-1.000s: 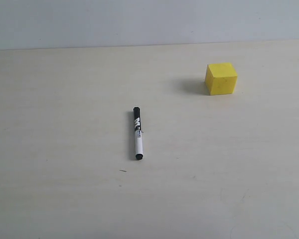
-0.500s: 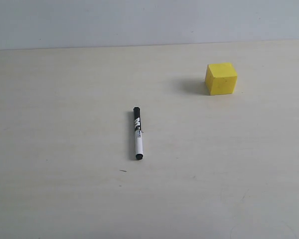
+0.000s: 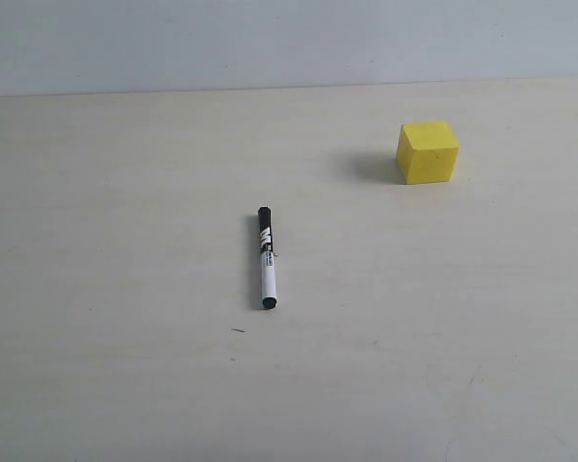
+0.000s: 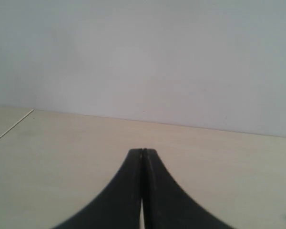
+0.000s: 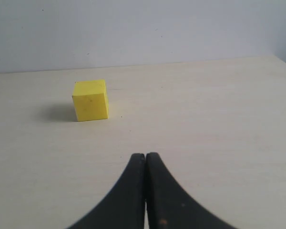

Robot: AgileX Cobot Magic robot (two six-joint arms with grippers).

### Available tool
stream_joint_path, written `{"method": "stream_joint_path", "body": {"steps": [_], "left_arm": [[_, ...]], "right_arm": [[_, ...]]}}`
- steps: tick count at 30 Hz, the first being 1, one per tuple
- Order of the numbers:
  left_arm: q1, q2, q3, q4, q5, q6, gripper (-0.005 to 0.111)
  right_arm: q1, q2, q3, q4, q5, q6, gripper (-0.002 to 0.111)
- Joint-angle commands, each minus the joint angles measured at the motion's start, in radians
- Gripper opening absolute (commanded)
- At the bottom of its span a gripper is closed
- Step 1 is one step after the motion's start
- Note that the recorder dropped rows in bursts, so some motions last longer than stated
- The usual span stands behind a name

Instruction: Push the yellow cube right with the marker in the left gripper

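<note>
The marker (image 3: 266, 258), white-barrelled with a black cap, lies loose near the middle of the table in the exterior view, cap end pointing away. The yellow cube (image 3: 428, 152) stands far to its right and further back; it also shows in the right wrist view as the yellow cube (image 5: 90, 99). Neither arm appears in the exterior view. My left gripper (image 4: 142, 151) is shut with nothing between its black fingers, over bare table. My right gripper (image 5: 145, 155) is shut and empty too, well short of the cube.
The pale wooden table (image 3: 125, 385) runs back to a plain light wall (image 3: 270, 38). The left wrist view shows a table edge (image 4: 12, 125) off to one side.
</note>
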Motion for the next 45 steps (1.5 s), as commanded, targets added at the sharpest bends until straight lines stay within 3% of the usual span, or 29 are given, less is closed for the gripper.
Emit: {"method": "stream_joint_path", "body": {"steps": [1, 10, 18, 26, 37, 45], "left_arm": [[-0.005, -0.004, 0.005, -0.002, -0.021, -0.020, 0.000], [-0.005, -0.004, 0.121, -0.009, -0.033, -0.020, 0.000], [-0.005, -0.004, 0.189, -0.021, -0.139, -0.020, 0.000], [-0.005, -0.004, 0.189, -0.016, -0.113, -0.008, 0.000], [-0.111, -0.004, 0.189, -0.013, 0.022, 0.010, 0.000], [-0.117, -0.004, 0.189, -0.013, 0.022, 0.010, 0.000]], "right_arm": [[-0.008, -0.005, 0.004, -0.001, -0.004, -0.002, 0.000], [-0.008, -0.005, 0.004, -0.001, -0.004, -0.002, 0.000], [-0.008, -0.005, 0.004, -0.001, -0.004, -0.002, 0.000], [-0.008, -0.005, 0.004, -0.001, -0.004, -0.002, 0.000], [-0.008, -0.005, 0.004, -0.001, -0.004, -0.002, 0.000], [-0.008, -0.005, 0.004, -0.001, -0.004, -0.002, 0.000]]}}
